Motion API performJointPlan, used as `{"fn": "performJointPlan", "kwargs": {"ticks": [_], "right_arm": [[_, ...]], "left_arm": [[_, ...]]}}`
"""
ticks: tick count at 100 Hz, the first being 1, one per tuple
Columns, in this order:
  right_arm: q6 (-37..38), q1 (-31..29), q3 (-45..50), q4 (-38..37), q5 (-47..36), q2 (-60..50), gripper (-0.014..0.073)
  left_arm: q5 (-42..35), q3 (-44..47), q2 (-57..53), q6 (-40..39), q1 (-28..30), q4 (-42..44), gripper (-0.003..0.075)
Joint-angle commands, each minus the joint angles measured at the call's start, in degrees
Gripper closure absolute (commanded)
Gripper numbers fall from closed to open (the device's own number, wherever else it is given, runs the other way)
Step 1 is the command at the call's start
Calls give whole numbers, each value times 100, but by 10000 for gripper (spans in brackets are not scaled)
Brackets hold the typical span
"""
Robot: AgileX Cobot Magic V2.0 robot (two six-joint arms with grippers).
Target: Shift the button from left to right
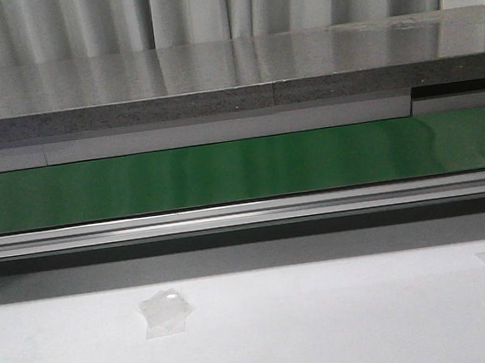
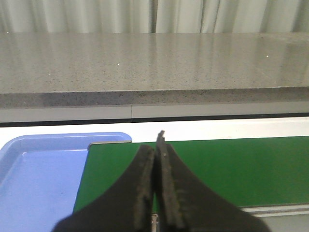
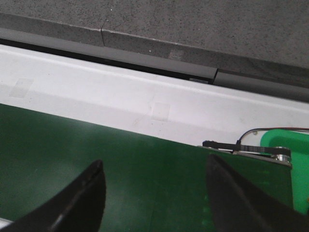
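A glossy green belt (image 1: 224, 170) runs beside a brushed metal rail (image 1: 246, 214) and a speckled, polished stone-like counter (image 1: 212, 67).

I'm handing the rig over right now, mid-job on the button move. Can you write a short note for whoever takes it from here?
Left claw: shut, empty, above the green belt, with a blue tray beside that end of the belt.
Right claw: open, empty, above the belt near its other end.
Button: not visible in any view. The belt stretch in the front view is bare, and so is the part of the tray that shows.
Done: nothing that can be confirmed from these views.
Left: find the button, then move it from left to right.
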Motion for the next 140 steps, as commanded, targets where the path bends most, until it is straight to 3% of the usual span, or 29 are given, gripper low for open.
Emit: {"fn": "performJointPlan", "kwargs": {"ticks": [1, 20, 46, 69, 97, 111, 135, 140], "right_arm": [[-20, 8, 493, 68, -789, -702, 139], [-20, 8, 1838, 68, -1100, -2104, 139], [-20, 8, 2946, 162, -1062, -3820, 139], [-20, 8, 3299, 442, -704, -4918, 139], [-20, 8, 3306, 447, -618, -5098, 146], [-20, 8, 3306, 447, -618, -5098, 284], [-20, 8, 3306, 447, -624, -5098, 655], [-20, 8, 3306, 447, -637, -5098, 657]], "left_arm": [[-322, -166, 32, -6, -27, -156, 740], [-322, -166, 32, -6, -27, -156, 740], [-322, -166, 32, -6, -27, -156, 740], [-322, -166, 32, -6, -27, -156, 740], [-322, -166, 32, -6, -27, -156, 740], [-322, -166, 32, -6, -27, -156, 740], [-322, -166, 32, -6, -27, -156, 740], [-322, -166, 32, -6, -27, -156, 740]]}}
